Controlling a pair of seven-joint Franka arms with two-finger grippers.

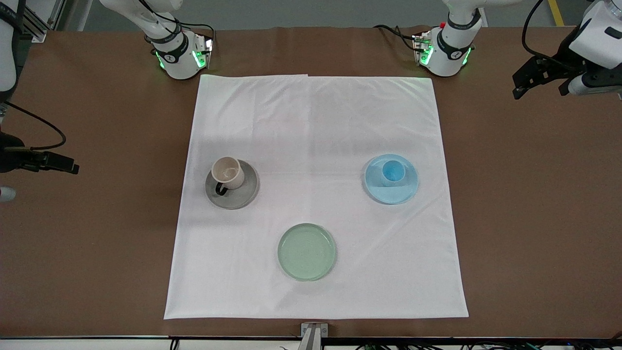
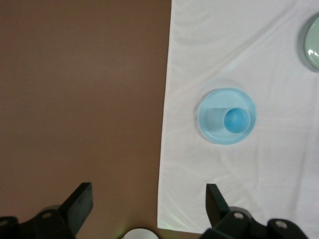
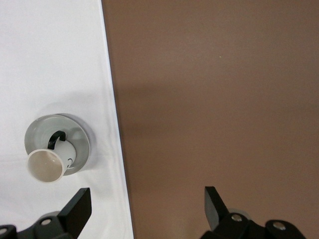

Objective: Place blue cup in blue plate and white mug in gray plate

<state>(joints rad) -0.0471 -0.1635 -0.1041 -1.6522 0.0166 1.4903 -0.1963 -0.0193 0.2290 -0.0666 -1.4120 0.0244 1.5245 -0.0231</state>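
The blue cup (image 1: 392, 171) stands upright in the blue plate (image 1: 404, 192) on the white cloth, toward the left arm's end of the table. The white mug (image 1: 227, 172) stands on the gray plate (image 1: 244, 195) toward the right arm's end, its dark handle toward the front camera. My left gripper (image 1: 539, 87) is open and empty over bare brown table off the cloth's edge. My right gripper (image 1: 68, 166) is open and empty over bare table at the other end. The left wrist view shows the cup (image 2: 235, 120) in its plate (image 2: 227, 97). The right wrist view shows the mug (image 3: 47, 164) on its plate (image 3: 80, 144).
A pale green plate (image 1: 306, 252) lies empty on the white cloth (image 1: 316, 121), nearest the front camera; its edge shows in the left wrist view (image 2: 313, 42). Brown table (image 1: 534, 218) surrounds the cloth on all sides.
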